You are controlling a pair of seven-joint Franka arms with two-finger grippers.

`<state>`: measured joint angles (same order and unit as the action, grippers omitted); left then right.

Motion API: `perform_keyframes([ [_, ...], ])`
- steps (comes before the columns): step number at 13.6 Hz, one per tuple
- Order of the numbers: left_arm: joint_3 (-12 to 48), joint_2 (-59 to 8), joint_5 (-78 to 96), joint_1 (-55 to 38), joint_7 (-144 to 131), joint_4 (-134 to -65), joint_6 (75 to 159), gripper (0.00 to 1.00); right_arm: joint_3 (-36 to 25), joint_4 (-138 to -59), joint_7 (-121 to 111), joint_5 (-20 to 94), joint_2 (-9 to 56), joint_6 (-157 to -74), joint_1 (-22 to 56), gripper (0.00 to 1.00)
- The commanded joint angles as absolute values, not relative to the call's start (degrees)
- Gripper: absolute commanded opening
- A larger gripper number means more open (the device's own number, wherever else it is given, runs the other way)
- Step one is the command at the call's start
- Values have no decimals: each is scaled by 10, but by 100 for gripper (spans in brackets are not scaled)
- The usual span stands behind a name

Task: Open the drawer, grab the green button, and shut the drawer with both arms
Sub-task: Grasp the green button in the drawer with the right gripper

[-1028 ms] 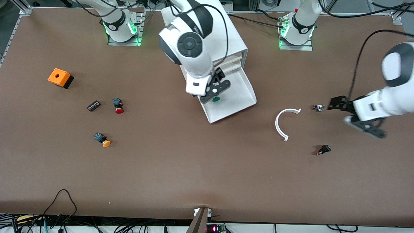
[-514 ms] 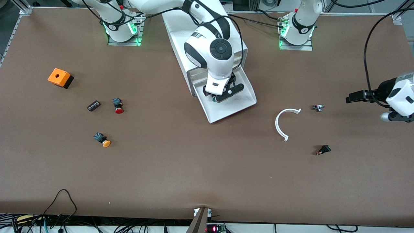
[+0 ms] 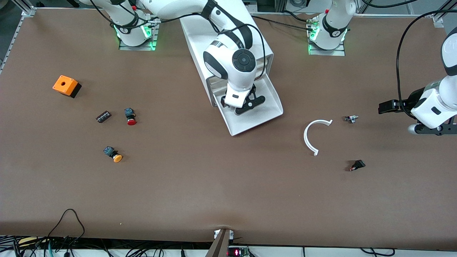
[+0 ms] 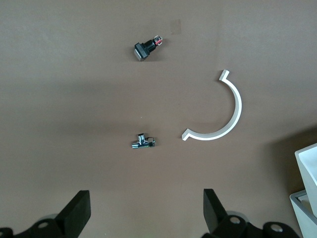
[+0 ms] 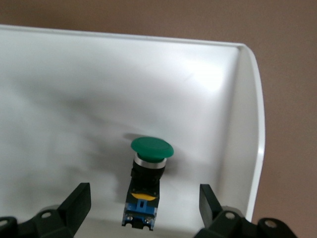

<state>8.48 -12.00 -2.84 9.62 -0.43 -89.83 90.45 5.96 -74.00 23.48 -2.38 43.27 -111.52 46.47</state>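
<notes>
The drawer [image 3: 272, 107] is pulled out of the white cabinet [image 3: 200, 32]; it is the lowest one, and its tray also shows in the right wrist view [image 5: 74, 89]. My right gripper [image 3: 245, 105] is down in the tray and hides the button in the front view. In the right wrist view the green-capped button [image 5: 151, 148] lies on its side in the tray, with its dark body between my open right gripper's [image 5: 143, 208] fingers, untouched. My left gripper [image 3: 433, 130] is open and empty above the table at the left arm's end, also seen in the left wrist view [image 4: 147, 218].
A white C-shaped arc [image 3: 310, 137], a small metal fitting [image 3: 351, 119] and a small black part [image 3: 357, 165] lie between the drawer and my left gripper. At the right arm's end lie an orange box [image 3: 66, 85], a red-capped button [image 3: 130, 117], an orange-capped button [image 3: 113, 154] and a dark block [image 3: 103, 116].
My right gripper has swung over the open drawer and come down around the green button. My left arm has drawn back and up toward its end of the table.
</notes>
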Motion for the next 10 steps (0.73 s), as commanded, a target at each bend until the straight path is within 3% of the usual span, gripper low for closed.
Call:
perform_keyframes([
  [1, 86, -121, -46, 91, -5, -896, 903, 100, 59, -760, 248, -41, 430, -1121, 473, 96],
  [5, 85, -121, -47, 91, -4, -896, 903, 100, 59, -768, 247, -44, 437, -1133, 473, 92],
  [10, 85, -122, -47, 91, -4, -896, 903, 100, 59, -771, 248, -46, 440, -1136, 473, 51],
])
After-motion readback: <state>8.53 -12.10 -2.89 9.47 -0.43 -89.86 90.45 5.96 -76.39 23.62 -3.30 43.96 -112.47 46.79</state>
